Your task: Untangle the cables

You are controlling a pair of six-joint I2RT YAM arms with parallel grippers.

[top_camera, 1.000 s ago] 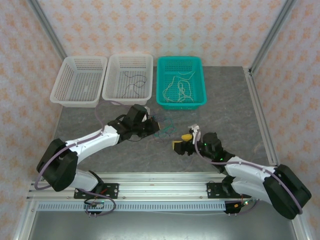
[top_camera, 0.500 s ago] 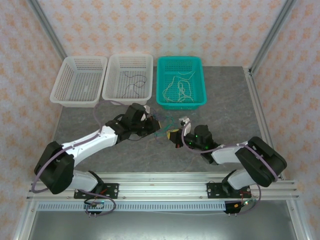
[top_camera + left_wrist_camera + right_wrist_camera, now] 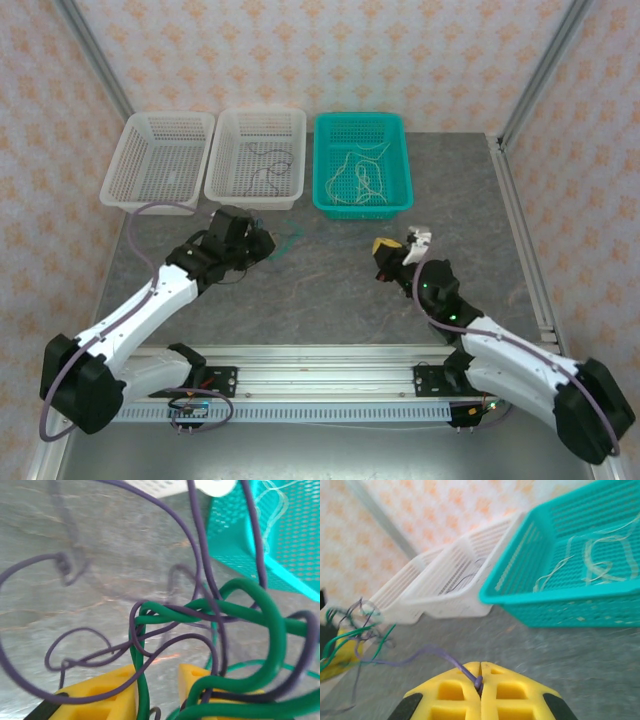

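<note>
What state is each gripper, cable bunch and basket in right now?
left gripper: opening at the green-and-purple tangle.
right gripper: shut on one purple strand.
purple strand: slack, curving across to the tangle.
teal basket: holds loose cream cables.
middle white basket: holds thin dark cables.

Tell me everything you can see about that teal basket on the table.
The teal basket is a rectangular tray of perforated plastic with sloping walls. It stands upright at the far side of the grey table, beside the middle white basket; whether they touch I cannot tell. Several loose cream-white wires lie curled on its floor.
</note>
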